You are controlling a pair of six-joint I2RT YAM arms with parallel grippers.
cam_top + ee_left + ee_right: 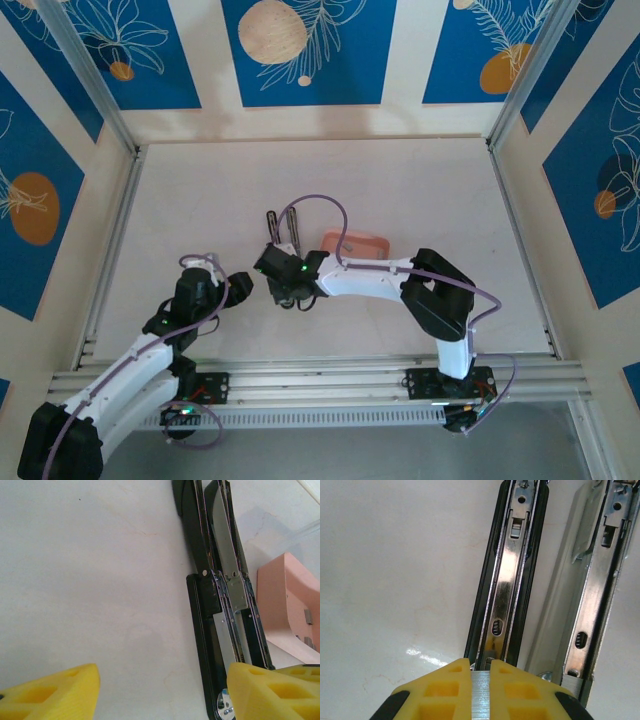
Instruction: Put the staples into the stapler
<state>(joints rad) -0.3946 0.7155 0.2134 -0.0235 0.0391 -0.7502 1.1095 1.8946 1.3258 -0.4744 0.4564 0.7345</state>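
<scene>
Right gripper [480, 680], bottom centre of its wrist view; left gripper [160, 692], spread, low in its own; stapler [507, 580] opened, upper centre; staples [480, 702] pinched by the right at the channel's near end: insertion step, you align and slide them in.

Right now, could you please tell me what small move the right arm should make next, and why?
Probably ease the right gripper forward and down a little, so the strip of staples slides into the open channel of the stapler. The gripper is shut on the strip, which sits at the channel's near end, roughly in line with it, and looks not yet seated.
</scene>
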